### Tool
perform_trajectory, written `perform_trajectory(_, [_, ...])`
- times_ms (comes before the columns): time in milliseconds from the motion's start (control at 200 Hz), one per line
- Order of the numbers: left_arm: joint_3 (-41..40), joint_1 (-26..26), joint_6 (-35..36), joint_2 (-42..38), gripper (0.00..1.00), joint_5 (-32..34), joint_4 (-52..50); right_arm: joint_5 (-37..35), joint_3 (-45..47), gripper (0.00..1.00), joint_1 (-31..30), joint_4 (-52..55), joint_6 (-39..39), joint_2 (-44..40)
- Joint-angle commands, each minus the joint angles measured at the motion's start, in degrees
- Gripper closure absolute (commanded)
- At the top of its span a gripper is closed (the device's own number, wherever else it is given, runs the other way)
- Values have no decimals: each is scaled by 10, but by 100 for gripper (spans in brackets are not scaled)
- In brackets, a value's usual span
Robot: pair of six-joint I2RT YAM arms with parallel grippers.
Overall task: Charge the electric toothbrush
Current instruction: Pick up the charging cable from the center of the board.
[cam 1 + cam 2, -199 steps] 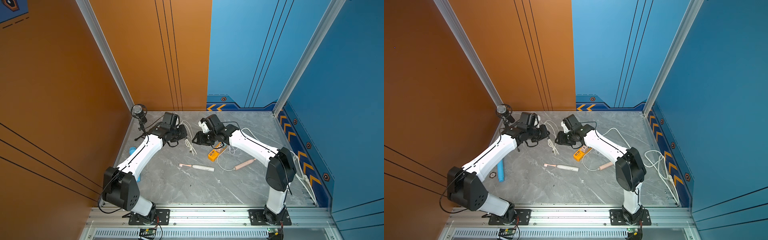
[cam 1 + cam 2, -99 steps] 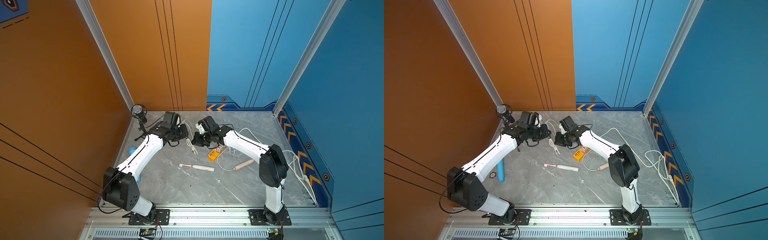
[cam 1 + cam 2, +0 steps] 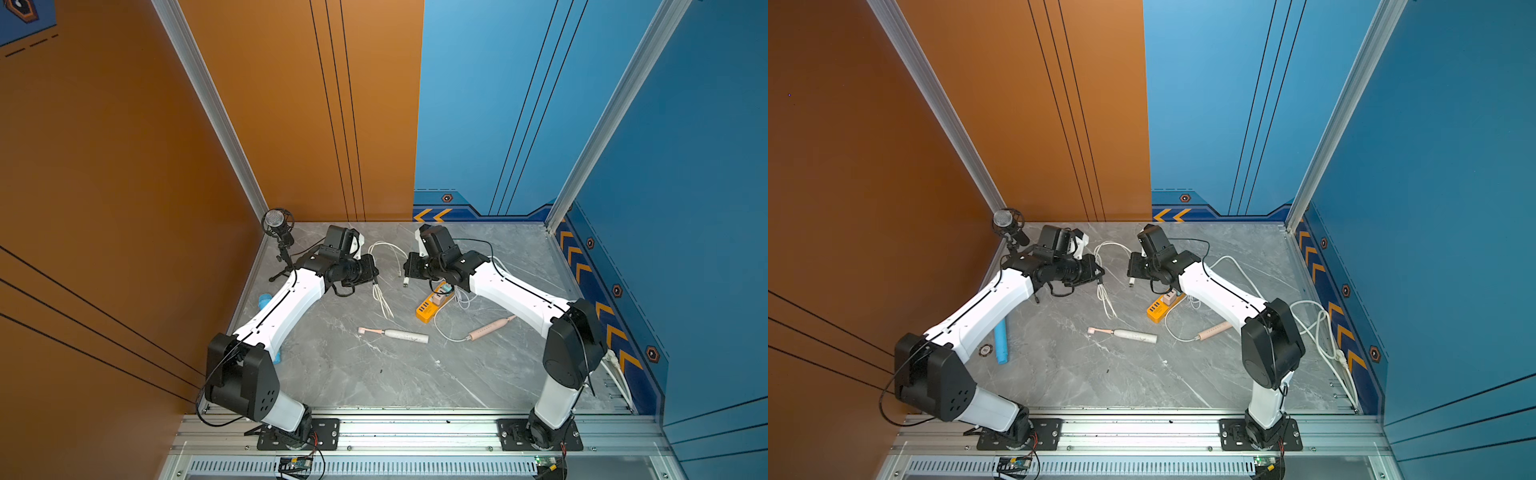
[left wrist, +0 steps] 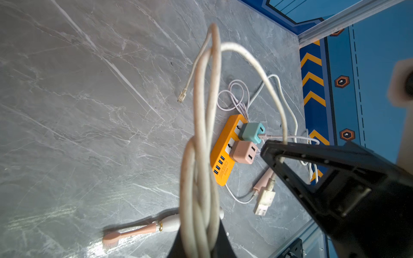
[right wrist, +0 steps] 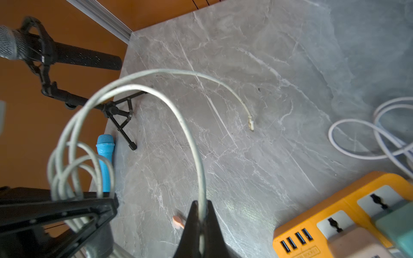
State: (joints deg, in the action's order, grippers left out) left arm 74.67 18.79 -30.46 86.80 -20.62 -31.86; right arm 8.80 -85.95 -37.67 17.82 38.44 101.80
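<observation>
The left tool [image 4: 201, 239] gripped the coiled cable [image 4: 201, 116] and the right tool [image 5: 201, 214] pinched it near the plug [image 4: 264, 201], the toothbrush [image 3: 395, 333] lying beside the power strip [image 3: 430, 306]; knotted loops risked jamming any pull.

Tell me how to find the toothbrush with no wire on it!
Find the orange power strip in the middle of the grey table. Just in front of it, nearer the table's front edge, the white toothbrush lies flat. Unlike the pink toothbrush beside it, it has a white handle, a pink head and no cable plugged in.
</observation>
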Motion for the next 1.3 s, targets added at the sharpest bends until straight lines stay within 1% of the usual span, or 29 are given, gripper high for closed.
perform_trajectory(0, [15, 6, 37, 16, 100, -40, -31, 20, 33, 100, 1, -129, 49, -28])
perform_trajectory(65, [21, 0, 59, 25, 100, -10, -42, 27, 37, 100, -1, -133, 37, -37])
perform_trajectory(140, [27, -19, 75, 42, 100, 74, -63, 28, 50, 100, -1, -133, -17, -52])
perform_trajectory(185, [31, -35, 81, 54, 100, 76, -63, 38, 64, 100, 1, -142, -44, -62])
perform_trajectory(220, [37, -41, 87, 65, 100, 86, -62, 58, 75, 100, 4, -158, -64, -67])
perform_trajectory(295, [56, -33, 123, 95, 100, 134, -63, 100, 81, 100, 9, -168, -95, -65])
perform_trajectory(385, [76, -25, 145, 124, 100, 146, -61, 129, 86, 100, 7, -176, -112, -55])
perform_trajectory(435, [86, -19, 159, 137, 92, 152, -62, 138, 91, 100, 4, -188, -117, -51])
perform_trajectory(545, [90, -18, 165, 141, 69, 149, -61, 126, 92, 100, -1, -198, -119, -39])
perform_trajectory(626, [80, -17, 157, 122, 57, 154, -61, 117, 91, 100, -2, -198, -119, -32])
perform_trajectory(696, [63, -18, 147, 96, 53, 157, -62, 112, 93, 100, -2, -201, -121, -27])
perform_trajectory(821, [18, -10, 136, 38, 52, 151, -62, 128, 98, 100, -2, -216, -128, -25])
perform_trajectory(896, [-10, -5, 126, -1, 51, 156, -62, 121, 99, 100, 3, -204, -131, -26])
perform_trajectory(956, [-28, 3, 119, -29, 50, 145, -61, 141, 105, 100, 8, -212, -130, -26])
perform_trajectory(1026, [-43, 19, 128, -56, 50, 133, -61, 163, 110, 100, 11, -217, -135, -29])
perform_trajectory(1206, [-53, 64, 147, -93, 49, 105, -61, 180, 110, 100, 14, -196, -145, -32])
perform_trajectory(1296, [-59, 87, 154, -109, 49, 124, -60, 177, 104, 100, 17, -181, -130, -30])
